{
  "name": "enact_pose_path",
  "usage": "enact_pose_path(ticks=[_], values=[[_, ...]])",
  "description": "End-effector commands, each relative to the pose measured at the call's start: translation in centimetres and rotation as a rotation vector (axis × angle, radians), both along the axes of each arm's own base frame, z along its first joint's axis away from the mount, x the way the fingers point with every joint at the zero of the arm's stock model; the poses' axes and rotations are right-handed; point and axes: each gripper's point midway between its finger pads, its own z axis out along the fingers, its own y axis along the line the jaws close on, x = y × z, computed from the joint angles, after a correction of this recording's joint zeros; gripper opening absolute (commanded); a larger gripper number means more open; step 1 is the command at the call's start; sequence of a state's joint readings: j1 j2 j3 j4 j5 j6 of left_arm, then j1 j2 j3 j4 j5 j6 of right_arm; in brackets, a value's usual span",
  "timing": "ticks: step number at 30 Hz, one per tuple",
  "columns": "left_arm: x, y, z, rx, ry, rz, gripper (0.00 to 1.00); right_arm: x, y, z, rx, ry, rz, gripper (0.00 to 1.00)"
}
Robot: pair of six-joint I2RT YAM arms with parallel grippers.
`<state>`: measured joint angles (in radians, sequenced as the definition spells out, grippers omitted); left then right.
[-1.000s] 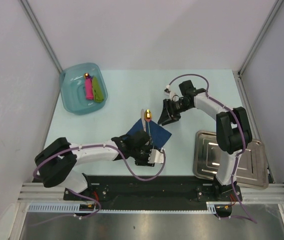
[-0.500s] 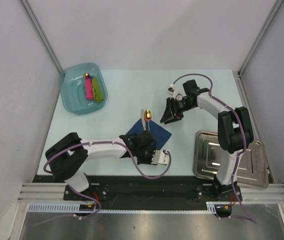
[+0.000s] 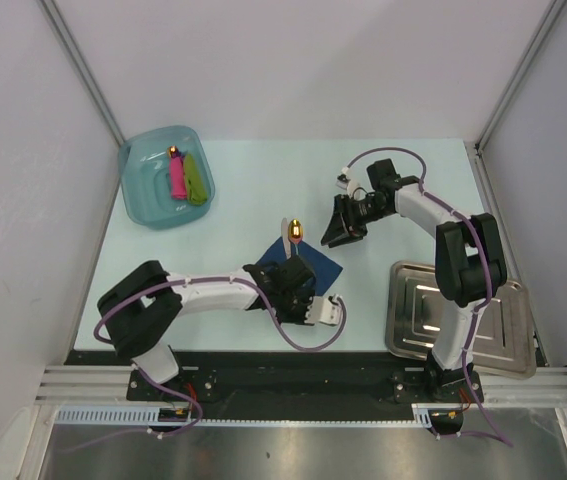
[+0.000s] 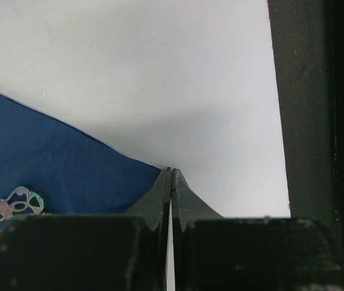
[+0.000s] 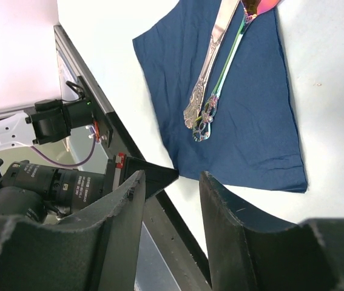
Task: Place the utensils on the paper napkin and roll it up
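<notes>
left gripper (image 4: 170, 174): pressed together at napkin (image 4: 50, 163) corner; unclear if paper is caught
right gripper (image 5: 172, 179): spread, empty
utensils (image 5: 211, 73): on napkin, heads overhanging
risk: corner slips; dragging sheds utensils

The utensils (image 5: 210, 57) lose their heads past the right wrist view's top edge. From above, the left tool (image 3: 291, 280) hides the paper napkin's (image 3: 321, 266) near corner, perhaps pinching it.

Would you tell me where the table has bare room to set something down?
Free: far table between tub and right gripper; near-left, between tub and left arm. Crowded: around the napkin, utensils and left gripper.
</notes>
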<state>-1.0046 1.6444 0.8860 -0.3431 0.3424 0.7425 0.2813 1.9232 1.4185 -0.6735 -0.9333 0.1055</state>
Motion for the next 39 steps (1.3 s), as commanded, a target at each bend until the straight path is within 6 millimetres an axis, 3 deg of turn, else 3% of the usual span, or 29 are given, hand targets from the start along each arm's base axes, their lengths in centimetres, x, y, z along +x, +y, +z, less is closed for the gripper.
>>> enact_pose_path(ticks=[1,8,18,28,33,39], values=[[1.3,-1.2,3.0,-0.079,-0.021,-0.015,0.0,0.1,0.2,0.0,0.027,0.01,0.001,0.45],[1.1,-1.7,6.2,-0.156,-0.026,-0.031,0.0,-0.1,0.5,-0.5,0.027,0.03,0.006,0.45],[7.2,-1.3,8.4,-0.212,-0.024,0.137,0.0,-0.5,0.7,-1.5,0.027,0.065,0.019,0.45],[11.6,-0.3,7.2,-0.214,-0.044,0.273,0.0,-2.3,1.2,-2.8,0.027,0.115,0.06,0.43],[13.4,0.2,6.1,-0.194,-0.071,0.331,0.0,-4.3,1.8,-3.8,0.025,0.17,0.087,0.42],[14.5,1.1,5.1,-0.164,-0.09,0.372,0.0,-6.1,2.9,-4.4,0.029,0.217,0.116,0.31]])
